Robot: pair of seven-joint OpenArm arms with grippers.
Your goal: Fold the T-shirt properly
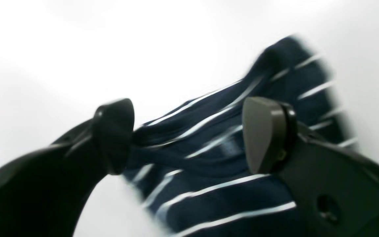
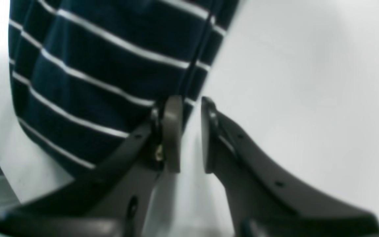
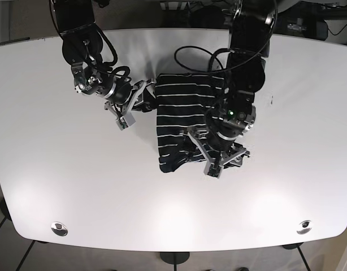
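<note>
The left gripper (image 1: 186,135) gapes wide over bunched cloth at the shirt's (image 3: 182,121) lower edge, gripping nothing. The right gripper (image 2: 186,135) is nearly closed and empty at the opposite side edge. The shirt lies partly folded mid-table (image 3: 77,186); next likely comes pinching an edge to fold across.

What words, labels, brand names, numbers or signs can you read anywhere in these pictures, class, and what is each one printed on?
None can be read.
The T-shirt carries only white stripes, no print.
The left gripper, right gripper and table show no lettering.
</note>
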